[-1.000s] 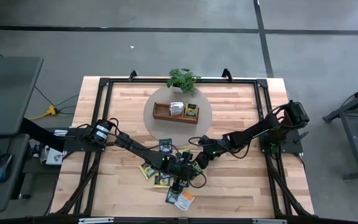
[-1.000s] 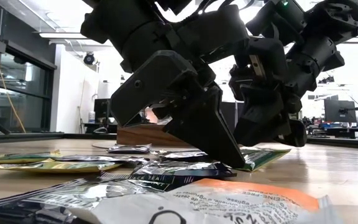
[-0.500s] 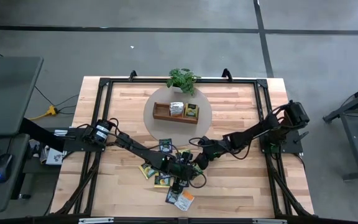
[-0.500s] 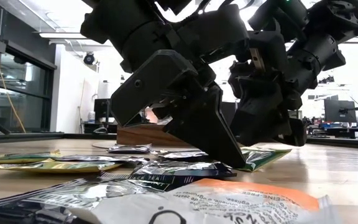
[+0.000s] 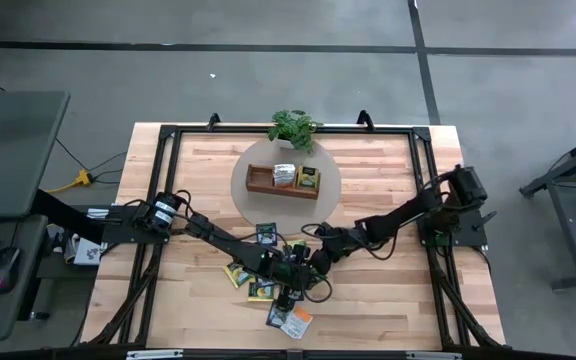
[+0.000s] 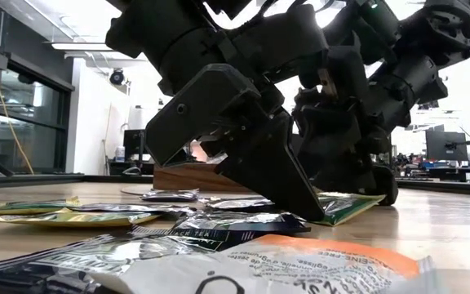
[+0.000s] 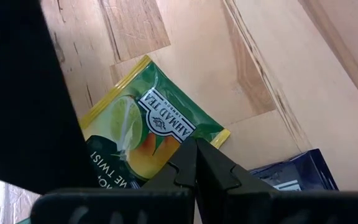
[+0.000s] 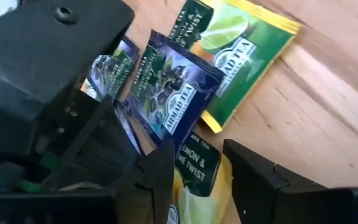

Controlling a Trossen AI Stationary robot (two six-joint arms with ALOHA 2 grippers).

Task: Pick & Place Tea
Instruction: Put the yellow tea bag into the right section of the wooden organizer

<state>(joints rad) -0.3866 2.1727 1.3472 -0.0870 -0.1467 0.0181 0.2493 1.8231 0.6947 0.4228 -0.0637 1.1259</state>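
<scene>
Tea [image 5: 286, 305] mostly still scattered lower centre of desk [image 5: 388, 170]; two sachets in tray [image 5: 283, 182]. Left end effector [image 7: 196, 163] closed, empty; right end effector [image 8: 197, 171] parted over sachets, holding nothing.

R gripper [image 8: 194, 171] moved in closer to L gripper [image 7: 196, 163], jaws opened wider.

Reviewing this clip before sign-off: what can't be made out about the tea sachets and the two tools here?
- High view: both tools meet over the sachet pile, too small to show any grip.
- Low view: the left tool blocks most of the wooden tray; its contents are hidden.
- Left wrist view: the green sachet is partly covered by the arm's own dark body.
- Right wrist view: the right tool stands open; the blue sachet stands tilted, its lower edge hidden.
</scene>
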